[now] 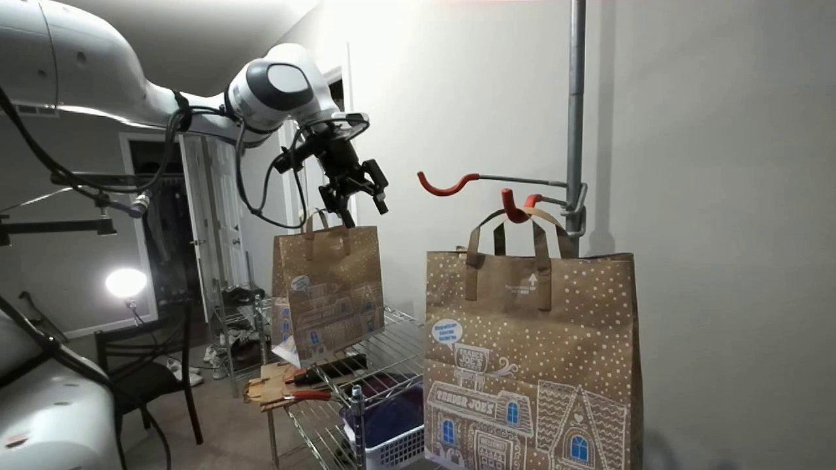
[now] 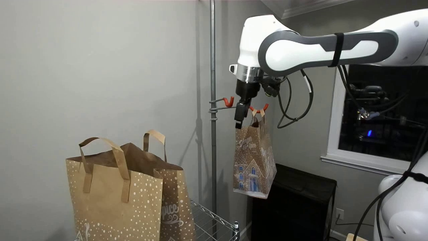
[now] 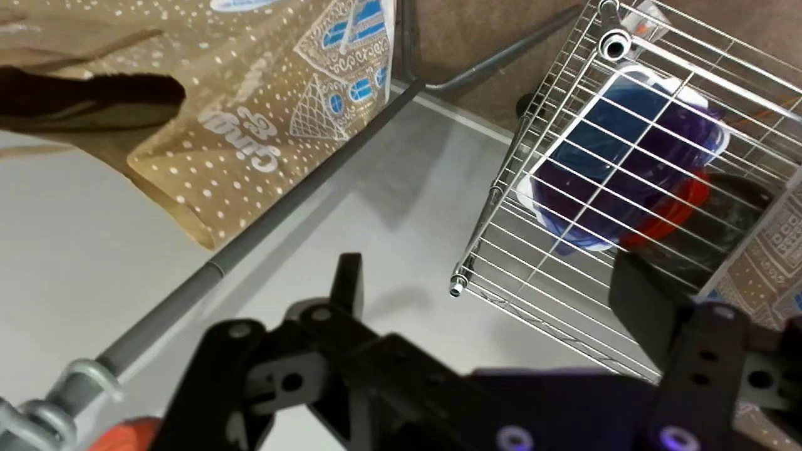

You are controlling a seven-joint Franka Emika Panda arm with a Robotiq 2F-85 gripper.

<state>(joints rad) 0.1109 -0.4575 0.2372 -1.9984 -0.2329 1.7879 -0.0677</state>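
Two fingers of the Robotiq gripper (image 1: 364, 212) are spread wide, with only air between. Beyond an end edge of the wire shelf (image 1: 398, 338), a Trader Joe's bag (image 1: 529, 339) is hung from a red-tipped hook (image 1: 514, 207), its handles pointed up, long axis nearly vertical; a matching paper bag (image 1: 333, 287) is stood upright toward the opposite edge.

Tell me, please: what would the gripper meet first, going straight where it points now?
Most likely the wire rack below, though depth is unclear and the wall beside it could come first.
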